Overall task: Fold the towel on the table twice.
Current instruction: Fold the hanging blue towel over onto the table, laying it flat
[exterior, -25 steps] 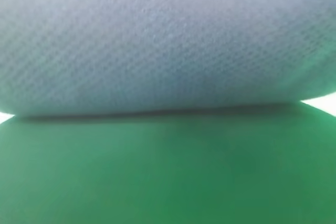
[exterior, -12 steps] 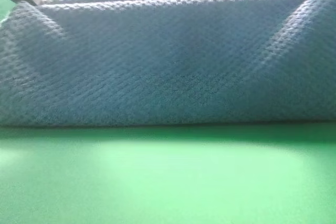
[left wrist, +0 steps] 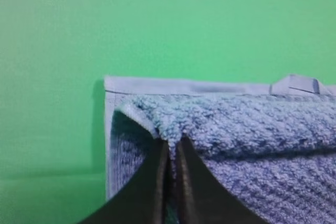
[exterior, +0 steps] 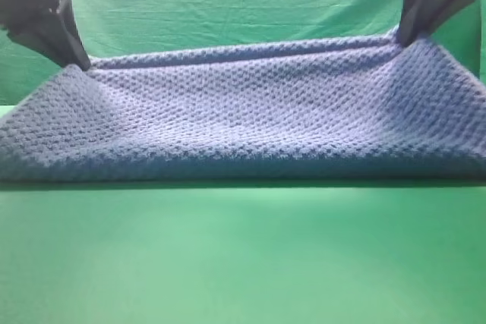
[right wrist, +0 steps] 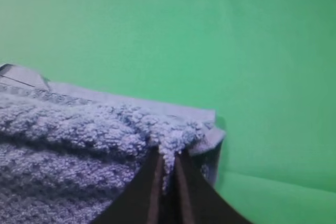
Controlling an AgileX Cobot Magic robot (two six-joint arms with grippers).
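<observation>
Both pincers clamped on towel corners, first fold nearly laid.

L pincer and R pincer each pinched tight on a top-layer corner of towel; towel on table, long axis L-R, fold edge nearest cam. Key relation: held corners sit just above/short of the bottom layer's far hem, each arm at its own end, so release looks close, pending alignment. Wrist views show hem + corner offset; high view shows only overall span, backdrop behind.
</observation>
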